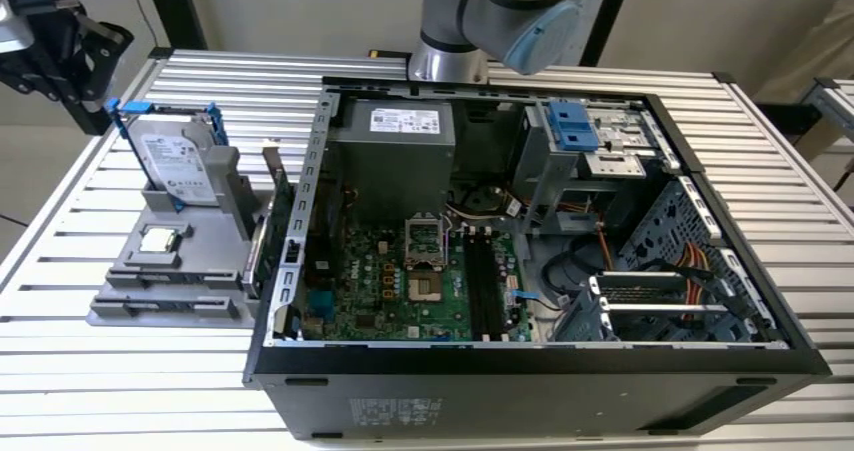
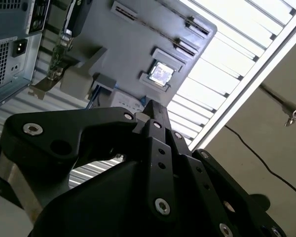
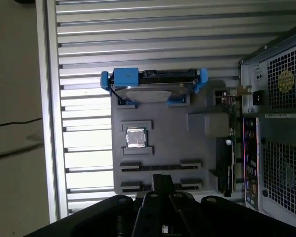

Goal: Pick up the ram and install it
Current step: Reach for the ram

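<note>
Ram (image 3: 148, 167), seemingly the thin edge standing in the tray (image 3: 200, 148) slot just beside the chip (image 3: 134, 138), could get struck or tipped if you lower the gripper (image 3: 161, 178), which hangs high above the tray and looks closed on nothing.

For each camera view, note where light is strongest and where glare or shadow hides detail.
Exterior view: even light, with the computer case shaded inside toward the exterior view's right. Second wrist view: the table slats wash out to white, and the gripper is a dark mass. First wrist view: a bright patch on the slats beside the grey tray.
</note>
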